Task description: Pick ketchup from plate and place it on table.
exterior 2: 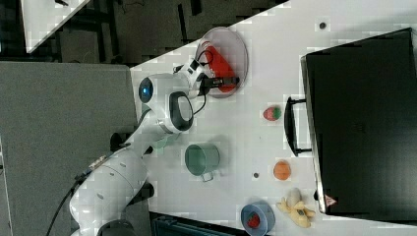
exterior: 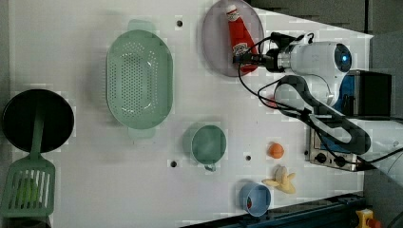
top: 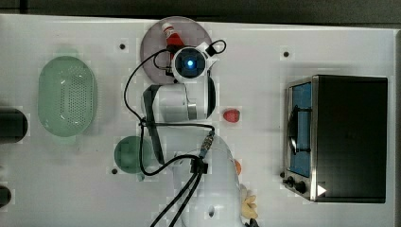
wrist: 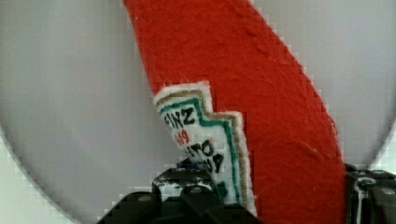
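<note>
The ketchup (top: 172,34) is a slim red bottle with a white cap, lying flat on the pale greyish-lilac plate (top: 152,49) at the far edge of the white table (top: 307,38). In the left view my gripper (exterior: 244,58) reaches over the plate (exterior: 214,40) onto the bottle's wide base end (exterior: 239,38). In the wrist view the ketchup (wrist: 243,70) runs between my two black fingers (wrist: 187,189), which press against both of its sides near the label. The bottle still rests on the plate (wrist: 70,93).
A green perforated basket (top: 67,97) lies at the top view's left, with a green cup (top: 127,153) near the arm's base. A small red fruit (top: 231,115) sits right of the arm, and a toaster oven (top: 340,137) beyond it. A banana (exterior: 281,179) and a blue bowl (exterior: 254,198) lie by the front edge.
</note>
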`<state>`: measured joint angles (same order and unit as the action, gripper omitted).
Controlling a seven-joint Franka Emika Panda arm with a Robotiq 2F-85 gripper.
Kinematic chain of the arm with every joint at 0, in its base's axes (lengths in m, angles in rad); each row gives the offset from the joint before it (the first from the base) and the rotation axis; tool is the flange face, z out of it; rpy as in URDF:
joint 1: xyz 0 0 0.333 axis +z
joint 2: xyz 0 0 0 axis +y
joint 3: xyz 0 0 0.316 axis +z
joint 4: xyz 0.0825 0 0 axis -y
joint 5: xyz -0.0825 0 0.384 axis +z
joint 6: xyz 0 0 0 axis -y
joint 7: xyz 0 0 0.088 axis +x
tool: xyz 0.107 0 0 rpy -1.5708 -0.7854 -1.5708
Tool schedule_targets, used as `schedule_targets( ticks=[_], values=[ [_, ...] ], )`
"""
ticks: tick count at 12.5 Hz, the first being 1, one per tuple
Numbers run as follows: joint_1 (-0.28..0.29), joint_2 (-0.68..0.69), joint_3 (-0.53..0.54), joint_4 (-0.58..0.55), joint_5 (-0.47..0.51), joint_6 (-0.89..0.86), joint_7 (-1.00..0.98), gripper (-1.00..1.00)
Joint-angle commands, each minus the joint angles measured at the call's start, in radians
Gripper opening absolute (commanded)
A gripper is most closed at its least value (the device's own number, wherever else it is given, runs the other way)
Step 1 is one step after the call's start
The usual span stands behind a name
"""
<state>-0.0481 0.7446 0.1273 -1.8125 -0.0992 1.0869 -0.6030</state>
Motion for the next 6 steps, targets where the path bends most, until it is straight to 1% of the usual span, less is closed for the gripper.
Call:
schedule_targets(
  ticks=[1, 6],
  values=[
    [-0.008, -0.128, 0.01, 0.034, 0.0, -0.035, 0.014, 0.3],
    [-0.022, -0.389, 0.006, 0.022, 0.06, -0.376, 0.024, 0.3]
  ],
)
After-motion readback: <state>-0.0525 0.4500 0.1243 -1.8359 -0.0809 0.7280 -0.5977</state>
